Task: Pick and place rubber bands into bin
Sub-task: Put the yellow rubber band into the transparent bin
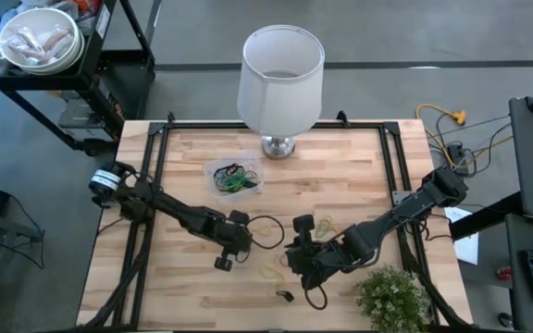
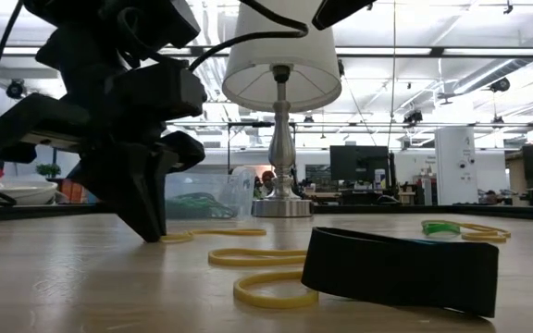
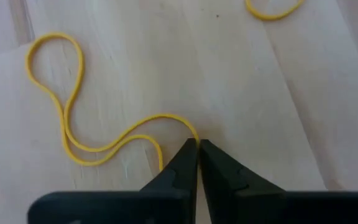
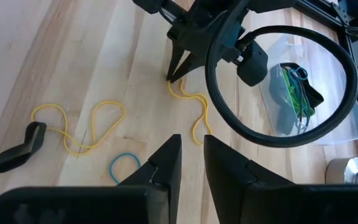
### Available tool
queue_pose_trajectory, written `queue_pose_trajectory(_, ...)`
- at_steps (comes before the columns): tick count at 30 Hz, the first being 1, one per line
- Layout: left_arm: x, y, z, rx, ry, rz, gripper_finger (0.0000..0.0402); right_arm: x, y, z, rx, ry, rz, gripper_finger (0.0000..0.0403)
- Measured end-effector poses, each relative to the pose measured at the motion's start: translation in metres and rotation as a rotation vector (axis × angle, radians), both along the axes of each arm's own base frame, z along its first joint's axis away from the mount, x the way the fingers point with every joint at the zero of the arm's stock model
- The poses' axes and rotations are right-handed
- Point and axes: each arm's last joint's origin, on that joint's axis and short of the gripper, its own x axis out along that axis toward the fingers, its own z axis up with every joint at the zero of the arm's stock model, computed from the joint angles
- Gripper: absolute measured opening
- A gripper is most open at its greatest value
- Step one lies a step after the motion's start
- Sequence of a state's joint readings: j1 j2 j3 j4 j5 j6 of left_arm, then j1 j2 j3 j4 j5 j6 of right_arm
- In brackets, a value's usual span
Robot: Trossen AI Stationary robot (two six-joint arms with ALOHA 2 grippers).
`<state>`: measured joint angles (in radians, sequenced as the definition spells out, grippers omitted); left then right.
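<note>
A thin, light, floppy yellow rubber band (image 3: 73, 134) at the left wrist view's centre-left was pinched at one strand by the left gripper (image 3: 198, 147), jaws together, while the right gripper (image 4: 191, 146) was held narrowly parted, empty; the bin (image 1: 237, 177) was seen upper-centre in the high view.

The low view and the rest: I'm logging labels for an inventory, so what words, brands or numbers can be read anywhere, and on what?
None can be read.
Screens in the room behind the table: too small and blurred to read.
White lampshade, transparent bin, rubber bands: no print visible.
</note>
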<state>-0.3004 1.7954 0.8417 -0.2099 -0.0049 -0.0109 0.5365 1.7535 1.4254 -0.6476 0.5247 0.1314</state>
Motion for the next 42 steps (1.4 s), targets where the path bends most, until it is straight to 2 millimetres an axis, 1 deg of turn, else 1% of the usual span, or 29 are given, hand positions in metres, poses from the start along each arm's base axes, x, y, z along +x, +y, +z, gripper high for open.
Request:
queue_pose_trajectory(5,-0.002,-0.001,0.005,0.096,-0.018,0.004,0.0000,0.000,0.000,0.000,0.001,0.000,0.000,0.0061)
queue_pose_trajectory(11,-0.009,-0.011,0.029,0.258,-0.119,0.012,0.0000,0.000,0.000,0.000,0.000,0.000,0.000,0.0059)
queue_pose_trajectory(13,-0.018,-0.014,0.033,0.361,-0.129,0.011,0.0000,0.000,0.000,0.000,0.000,0.000,0.000,0.0059)
queue_pose_trajectory(16,-0.022,-0.022,0.050,0.477,-0.232,0.052,0.0000,0.000,0.000,-0.001,0.000,0.001,0.000,0.0061)
queue_pose_trajectory(18,-0.030,-0.026,0.057,0.551,-0.263,0.064,0.0000,0.000,0.000,-0.001,0.000,0.001,0.000,0.0061)
queue_pose_trajectory(23,-0.035,-0.031,0.070,0.609,-0.345,0.094,0.0000,0.000,0.000,-0.001,0.000,0.001,0.000,0.0059)
queue_pose_trajectory(26,-0.036,-0.032,0.072,0.649,-0.367,0.113,0.0000,0.000,0.000,-0.001,0.000,0.001,0.000,0.0059)
queue_pose_trajectory(37,-0.037,-0.027,0.080,0.958,-0.464,0.232,0.0000,0.000,0.000,-0.001,0.000,0.000,0.000,0.0057)
queue_pose_trajectory(42,-0.038,-0.025,0.090,1.070,-0.494,0.271,0.0000,0.000,0.000,-0.001,0.000,0.000,0.000,0.0057)
